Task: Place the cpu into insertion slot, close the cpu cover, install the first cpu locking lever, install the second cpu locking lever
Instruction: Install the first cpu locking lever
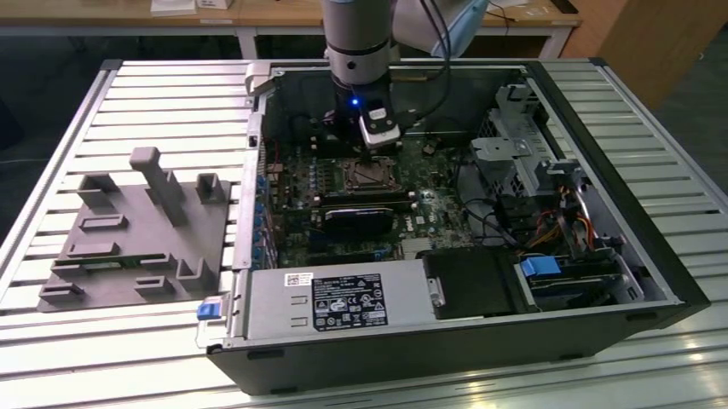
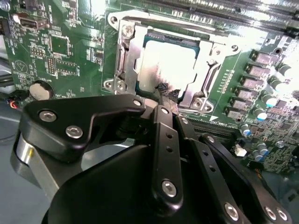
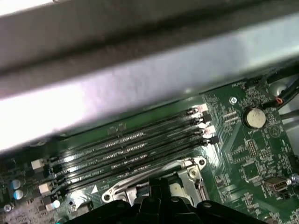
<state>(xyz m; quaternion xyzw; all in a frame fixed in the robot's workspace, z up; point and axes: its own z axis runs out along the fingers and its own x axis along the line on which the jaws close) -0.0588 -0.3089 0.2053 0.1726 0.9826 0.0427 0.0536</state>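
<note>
The cpu [image 2: 168, 63] lies flat in the insertion slot [image 1: 366, 175], its dull silver top catching glare. The silvery cpu cover [image 2: 132, 51] lies down over it, framing the chip through its square cut-out. My gripper [image 2: 167, 91] reaches down into the open computer case, its black fingers drawn together with their tips at the socket's rim, beside the cover's edge. In the exterior view the gripper [image 1: 366, 158] stands just above the socket. The first wrist view shows the gripper [image 3: 159, 184] over the socket frame [image 3: 187, 170]. I cannot tell how the locking levers stand.
Long black memory slots [image 3: 131, 149] run beside the socket. A coin battery [image 2: 39, 90] sits on the green board. The case's metal wall [image 3: 140, 84] rises close by. A power supply [image 1: 341, 298], a drive cage [image 1: 523, 145] and cables crowd the case; a grey fixture [image 1: 136, 226] lies outside.
</note>
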